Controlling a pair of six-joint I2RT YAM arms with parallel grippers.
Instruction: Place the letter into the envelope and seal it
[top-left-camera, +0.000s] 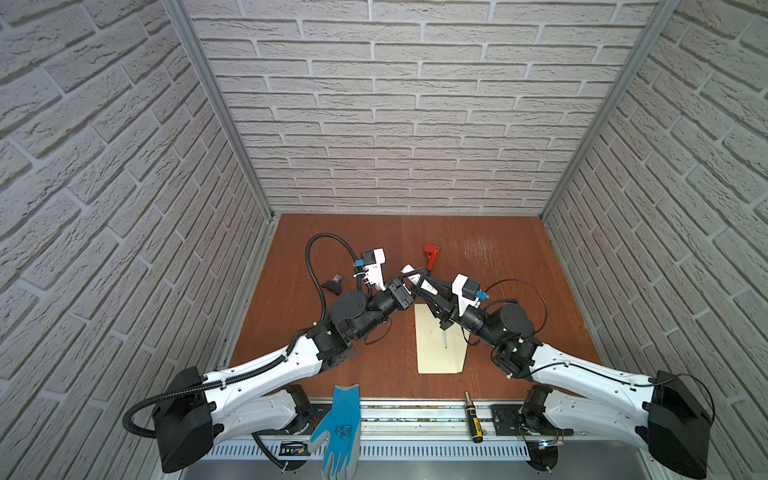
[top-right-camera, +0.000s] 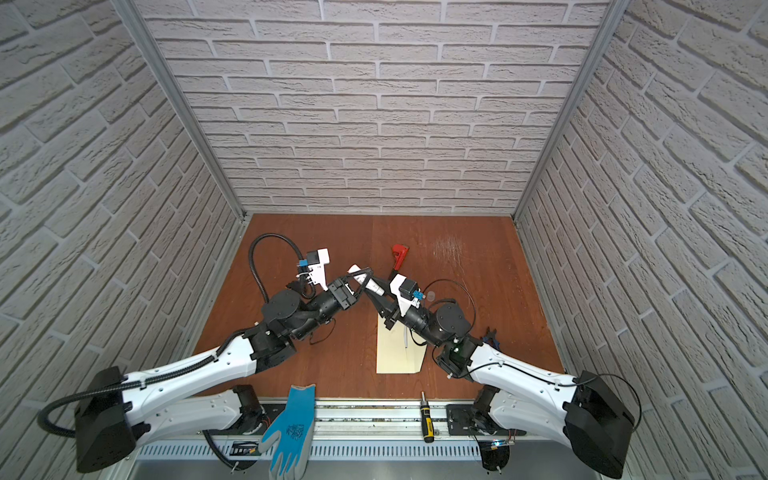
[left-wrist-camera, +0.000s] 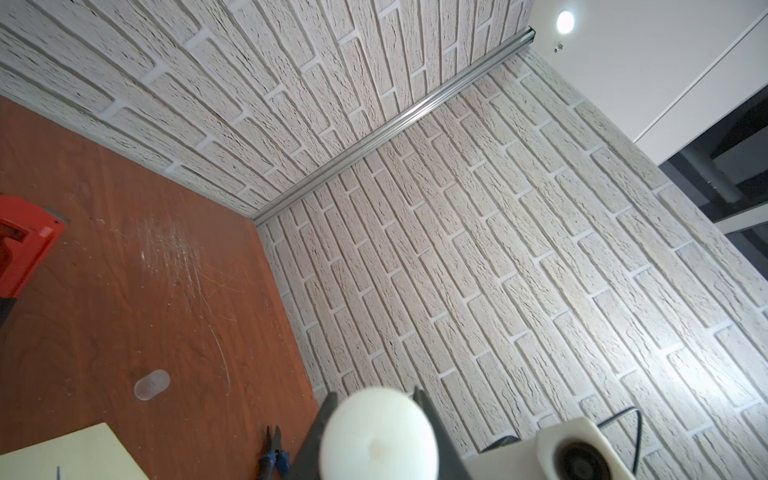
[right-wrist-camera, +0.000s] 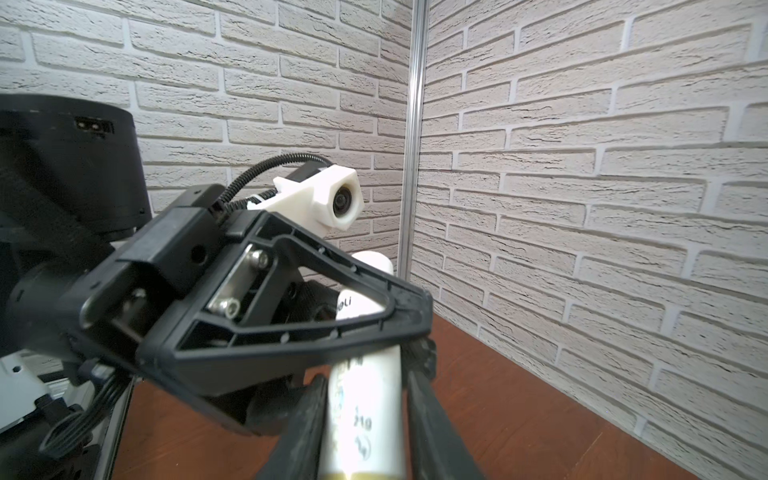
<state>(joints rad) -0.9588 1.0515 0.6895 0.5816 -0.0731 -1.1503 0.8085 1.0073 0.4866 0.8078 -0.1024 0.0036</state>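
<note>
Both grippers meet at a white glue stick (top-left-camera: 420, 281) held in the air above the far end of the envelope (top-left-camera: 436, 353), which lies flat and cream-yellow on the wooden table in both top views. My left gripper (left-wrist-camera: 376, 395) is shut on the stick's upper end; the round end face of the glue stick (left-wrist-camera: 378, 436) fills the space between its fingers. My right gripper (right-wrist-camera: 365, 374) straddles the stick's lower body (right-wrist-camera: 361, 415), with a thin gap showing along one finger. The letter shows in no view.
A red tool (top-left-camera: 431, 254) lies beyond the grippers, and a clear cap (left-wrist-camera: 151, 384) lies on the table. Blue-handled pliers (top-right-camera: 490, 334) lie by the right arm and a small black part (top-left-camera: 332, 284) by the left. A blue glove (top-left-camera: 338, 428) and a screwdriver (top-left-camera: 473, 417) rest on the front rail.
</note>
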